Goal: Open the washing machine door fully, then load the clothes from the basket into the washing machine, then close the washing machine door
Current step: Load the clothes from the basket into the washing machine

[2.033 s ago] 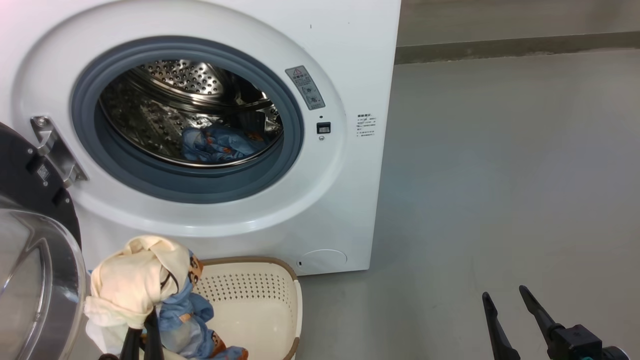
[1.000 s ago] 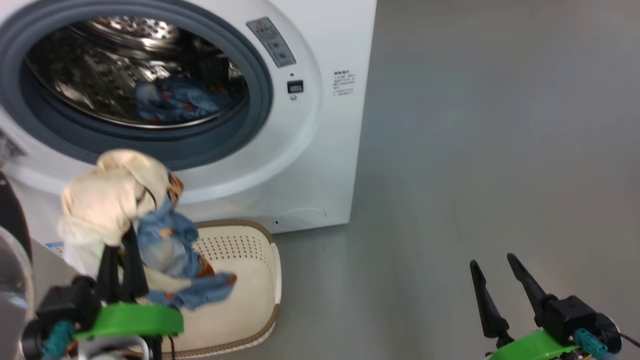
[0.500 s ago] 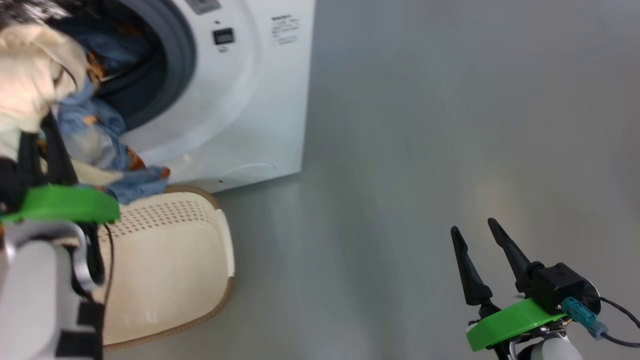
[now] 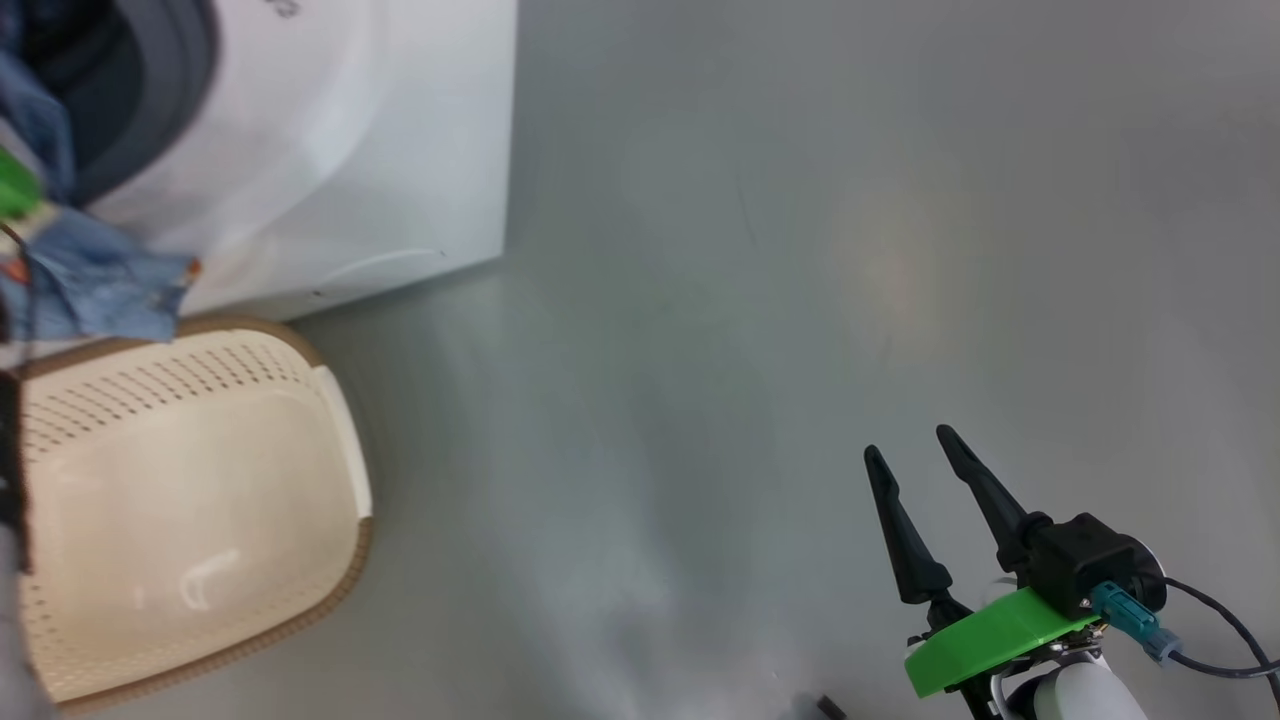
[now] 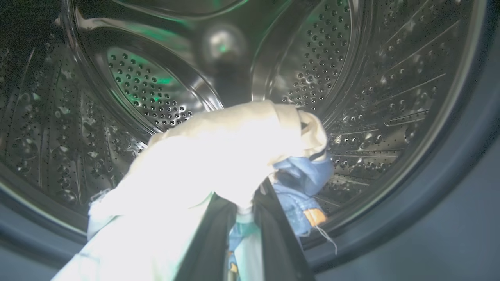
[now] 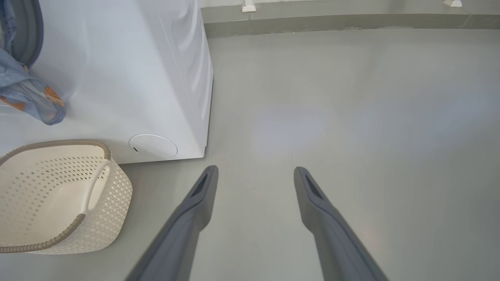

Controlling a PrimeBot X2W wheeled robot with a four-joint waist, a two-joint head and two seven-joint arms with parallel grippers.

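My left gripper is shut on the clothes, a cream-white cloth bunched with light blue printed fabric. It holds them at the mouth of the steel drum, just inside the grey gasket. In the head view a blue tail of the clothes hangs in front of the washing machine, above the basket, which holds nothing. My right gripper is open over bare floor at the lower right, its fingers spread wide. The washing machine door is out of view.
The grey floor stretches to the right of the machine. A low skirting runs along the far wall. The basket stands close against the machine's front, below the hanging blue fabric.
The head camera has swung right and down. My left gripper has carried the clothes from over the basket to the drum opening. The right gripper stays open.
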